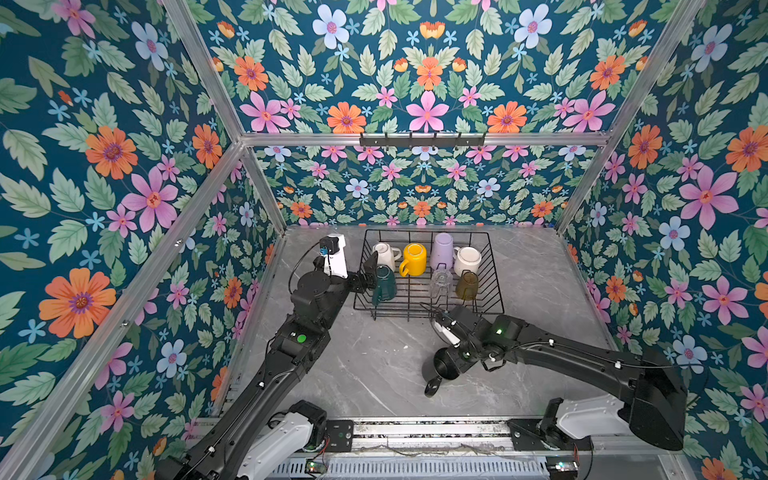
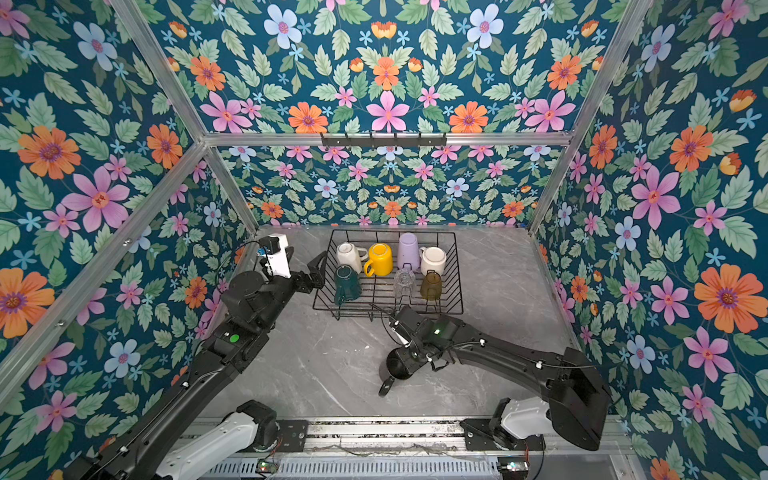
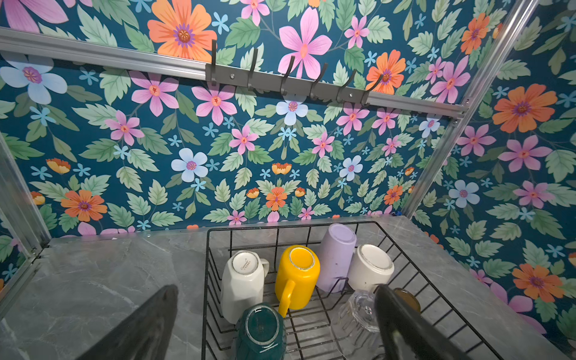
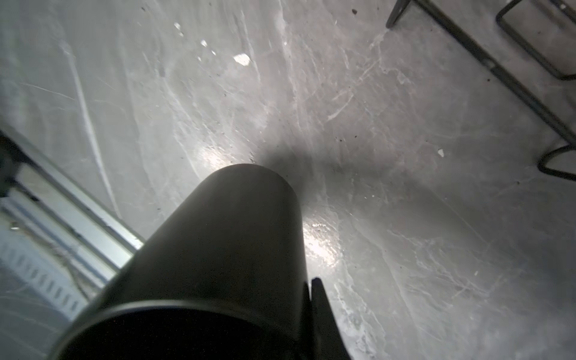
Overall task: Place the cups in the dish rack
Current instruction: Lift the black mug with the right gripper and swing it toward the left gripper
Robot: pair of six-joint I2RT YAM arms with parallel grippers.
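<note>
The matte black cylindrical mug (image 4: 224, 249) fills the right wrist view, outside the black wire dish rack (image 1: 492, 270) and low over the grey marbled tabletop (image 4: 405, 156). The right gripper (image 4: 308, 299) is clamped on its wall at the rim. Likely rigid, weighty, slick and chippable, it wants a deep rim pinch. The left gripper (image 3: 277, 299) gapes wide by the upturned dark green mug (image 3: 260, 330) in the rack. Base lettering on the faceted white mug (image 3: 241, 280) is unreadable.

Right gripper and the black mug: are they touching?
Touching. In the right wrist view the right gripper is shut on the black mug at its rim, with one finger flat against the outer wall.
</note>
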